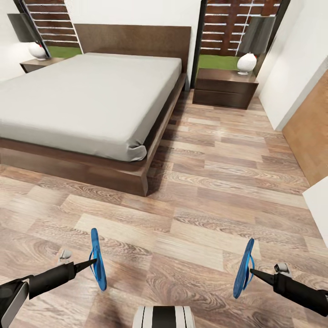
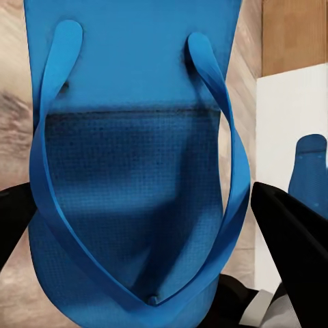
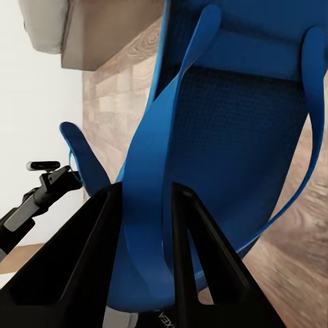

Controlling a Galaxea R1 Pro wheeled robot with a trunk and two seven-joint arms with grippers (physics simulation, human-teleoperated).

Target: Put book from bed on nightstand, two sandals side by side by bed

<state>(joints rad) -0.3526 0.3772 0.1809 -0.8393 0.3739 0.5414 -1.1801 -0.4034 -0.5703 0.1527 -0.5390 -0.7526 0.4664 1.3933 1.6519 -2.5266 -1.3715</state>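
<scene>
Blue on both sides: left sandal (image 1: 97, 259) pinched on edge in the left gripper (image 1: 92, 261), right sandal (image 1: 243, 269) held by one side of its strap in the right gripper (image 1: 250, 270), both hanging above the wood-plank floor (image 1: 191, 228). Jaws clenched on rubber, the right pair biting one side of the thin strap (image 3: 154, 171) in the wrist view. Bed (image 1: 91, 100) well ahead, nightstand (image 1: 224, 86) beyond its far corner, no book in sight on the grey mattress cover. Risks, as judged from here: a grip on a floppy strap slipping mid-carry; edge-on soles tipping or landing face down on release; the pair ending well apart rather than side by side beside the frame.
</scene>
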